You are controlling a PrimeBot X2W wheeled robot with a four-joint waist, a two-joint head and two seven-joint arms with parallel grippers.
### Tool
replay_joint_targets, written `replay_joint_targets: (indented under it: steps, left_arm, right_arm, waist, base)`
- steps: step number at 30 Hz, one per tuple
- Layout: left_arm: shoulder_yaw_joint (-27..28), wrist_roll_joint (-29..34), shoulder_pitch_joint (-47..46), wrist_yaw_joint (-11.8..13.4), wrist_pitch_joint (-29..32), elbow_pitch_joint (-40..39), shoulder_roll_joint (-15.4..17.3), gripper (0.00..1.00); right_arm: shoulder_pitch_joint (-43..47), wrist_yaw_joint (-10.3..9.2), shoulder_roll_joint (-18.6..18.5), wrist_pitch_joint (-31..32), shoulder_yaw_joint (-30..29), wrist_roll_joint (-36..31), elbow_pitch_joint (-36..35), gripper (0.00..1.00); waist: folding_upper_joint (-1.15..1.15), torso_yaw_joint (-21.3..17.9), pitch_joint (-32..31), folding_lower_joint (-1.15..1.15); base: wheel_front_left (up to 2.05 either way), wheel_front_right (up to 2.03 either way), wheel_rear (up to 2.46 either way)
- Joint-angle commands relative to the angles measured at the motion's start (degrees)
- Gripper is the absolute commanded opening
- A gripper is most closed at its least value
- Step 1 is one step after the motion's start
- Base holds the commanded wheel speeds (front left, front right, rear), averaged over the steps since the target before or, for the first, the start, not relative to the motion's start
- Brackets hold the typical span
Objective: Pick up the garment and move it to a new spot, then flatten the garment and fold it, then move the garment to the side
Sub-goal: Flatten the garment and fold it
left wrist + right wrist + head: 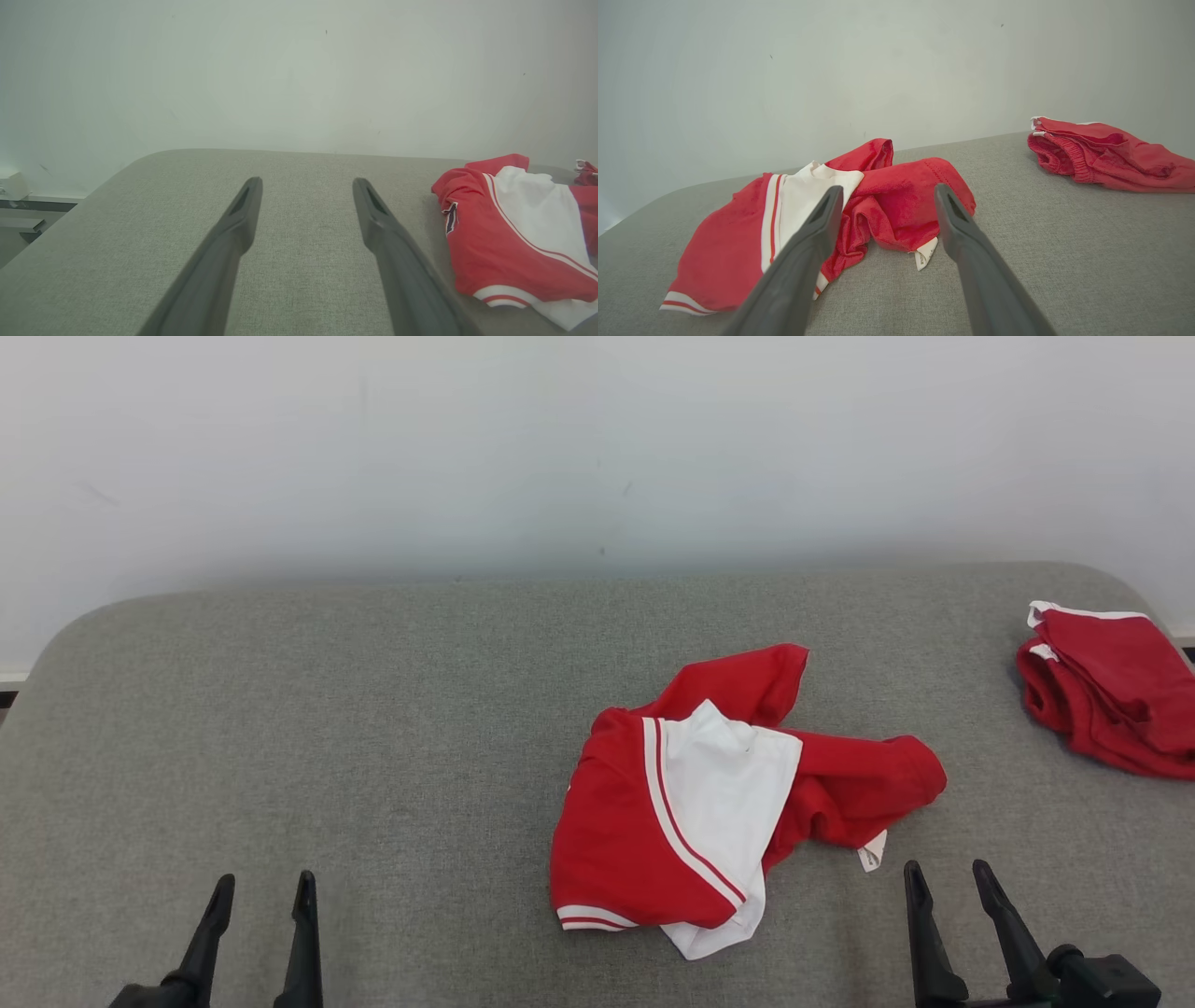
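A crumpled red and white garment (719, 793) lies on the grey cloth-covered table (373, 709), a little right of centre. In the left wrist view the garment (509, 233) is at the right edge; in the right wrist view the garment (808, 219) spreads just beyond the fingers. My left gripper (264, 887) stands open at the lower left, far from the garment, with bare table between its fingers. My right gripper (948, 875) stands open at the lower right, just right of the garment's near edge and its white tag, holding nothing.
A second red garment (1111, 686) lies bunched at the table's far right edge, also seen as a red heap (1106, 154) in the right wrist view. A pale wall (597, 448) rises behind the table. Bare grey surface stretches across the left half.
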Motion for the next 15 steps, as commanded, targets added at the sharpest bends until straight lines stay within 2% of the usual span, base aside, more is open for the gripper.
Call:
replay_joint_targets:
  steps: [1, 15]
  left_arm:
    - [0.55, 1.16, 1.15, -0.53, -0.01, 0.24, -0.77, 1.0]
    - [3.58, 4.68, 1.67, -3.46, -0.02, 1.56, -4.23, 1.0]
  right_arm:
    - [0.93, -0.13, -0.35, -0.1, -0.1, -0.36, -0.05, 1.0]
    - [2.29, -0.13, -0.42, 0.06, -0.37, -0.13, -0.03, 1.0]
  waist:
    - [0.0, 0.29, -0.04, 0.0]
    - [0.0, 0.33, -0.2, 0.0]
  base:
    - [0.0, 0.0, 0.0]
    - [0.0, 0.0, 0.0]
